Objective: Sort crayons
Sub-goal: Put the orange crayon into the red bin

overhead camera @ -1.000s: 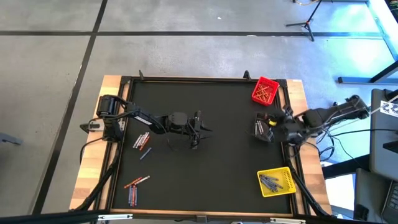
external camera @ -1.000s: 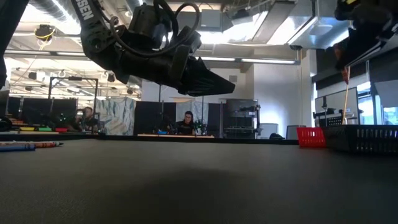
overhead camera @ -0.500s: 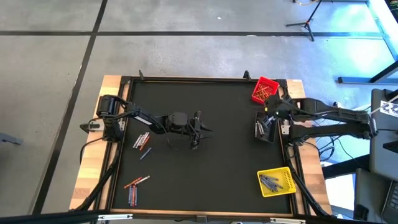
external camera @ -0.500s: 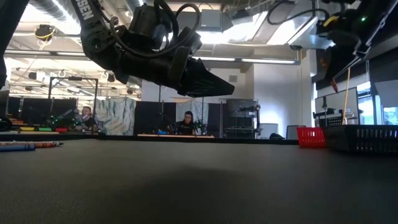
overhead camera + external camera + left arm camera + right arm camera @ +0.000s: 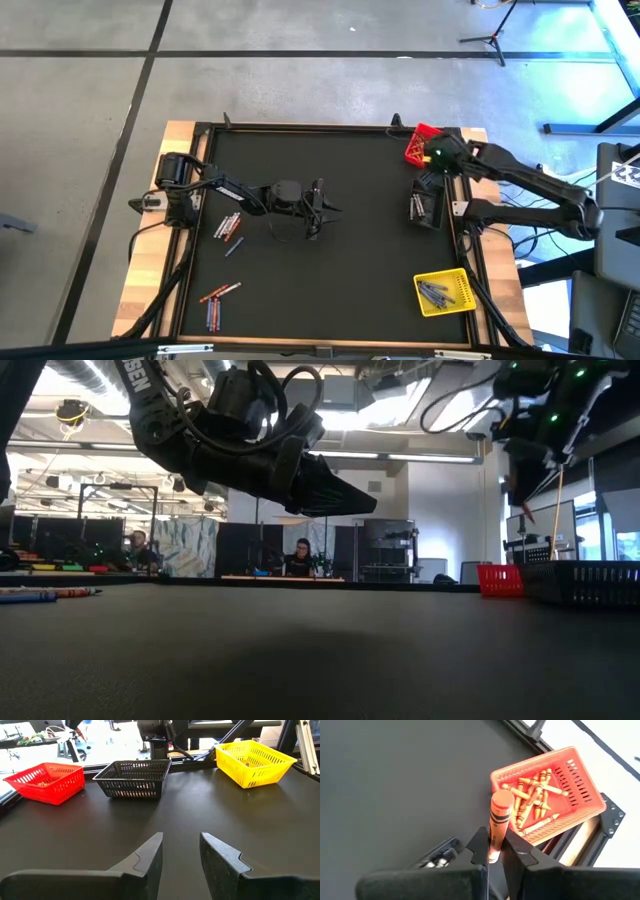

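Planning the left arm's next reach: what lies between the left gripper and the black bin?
Only bare black mat lies between the left gripper and the black bin, as the left wrist view shows.

Left tool [image 5: 181, 851]: fingers parted, empty, lower centre. Black bench [image 5: 150, 820]. Red bin [image 5: 46, 782] upper left, black bin [image 5: 133, 779] centre, yellow bin [image 5: 255, 762] upper right.

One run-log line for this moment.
right gripper: shut on orange crayon, by red bin | left gripper: open, empty, mid-table | loose crayons: left side
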Tool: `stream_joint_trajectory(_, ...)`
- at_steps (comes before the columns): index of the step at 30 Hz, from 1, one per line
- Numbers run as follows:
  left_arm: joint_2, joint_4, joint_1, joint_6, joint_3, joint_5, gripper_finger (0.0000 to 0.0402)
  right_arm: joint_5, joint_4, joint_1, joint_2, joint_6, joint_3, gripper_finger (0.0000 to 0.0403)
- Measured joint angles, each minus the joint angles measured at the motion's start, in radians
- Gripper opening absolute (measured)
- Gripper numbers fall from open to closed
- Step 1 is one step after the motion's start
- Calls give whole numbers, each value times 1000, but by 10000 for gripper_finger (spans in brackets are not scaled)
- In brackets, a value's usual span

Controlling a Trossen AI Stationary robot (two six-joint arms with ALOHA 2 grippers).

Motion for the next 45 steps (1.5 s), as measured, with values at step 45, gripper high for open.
stream_joint_trajectory(45,0,-2,0,24,1,0,120,22,291,-349,452,-169,0,76)
